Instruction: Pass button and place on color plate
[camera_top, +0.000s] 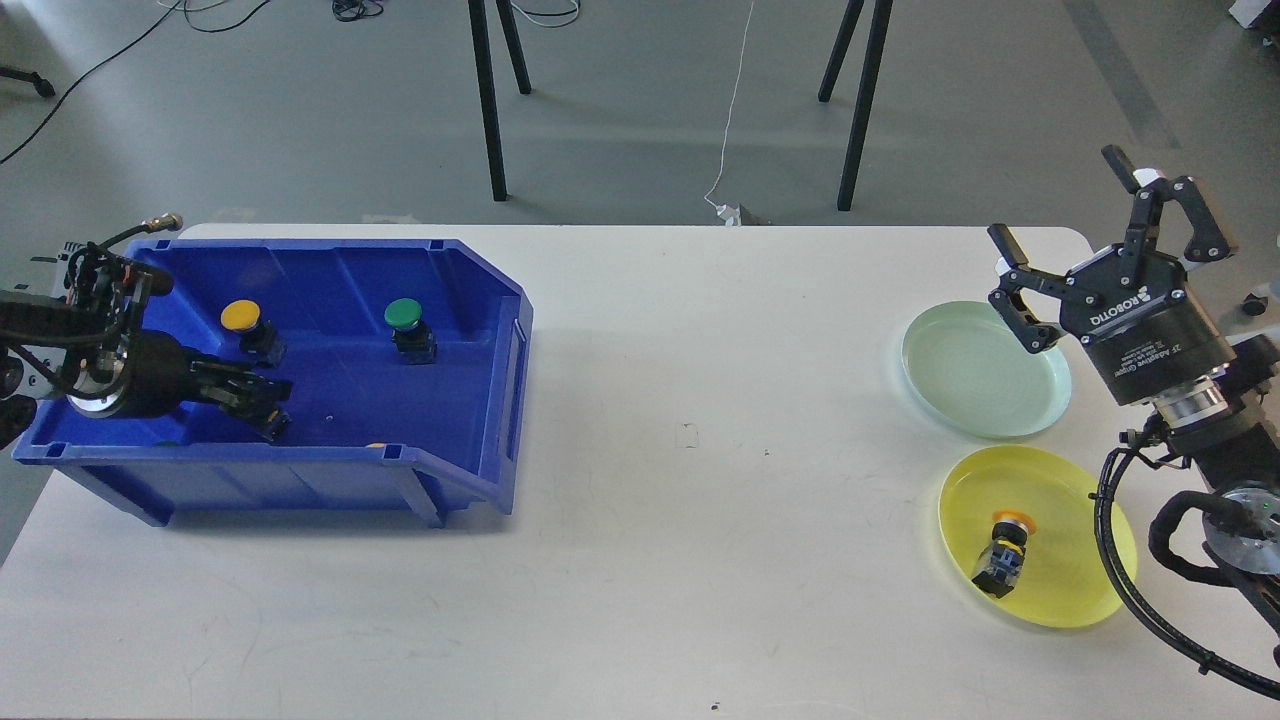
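Where the left tool (262, 405) dips into the blue bin (470, 300) at the frame's left, its dark fingers blur together, so I cannot tell their state. Two coloured specks by the bin's near wall are perhaps half-hidden buttons. The right tool (1090, 250), upper right, stands spread.

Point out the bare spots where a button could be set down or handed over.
Free: the table middle between blue bin and plates; the whole green plate. Crowded: the bin, with left gripper inside; the yellow plate already holds a button.

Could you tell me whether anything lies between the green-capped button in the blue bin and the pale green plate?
The green-capped push button sits inside the blue plastic bin's right wall; beyond that, bare white table reaches the pale green round plate.
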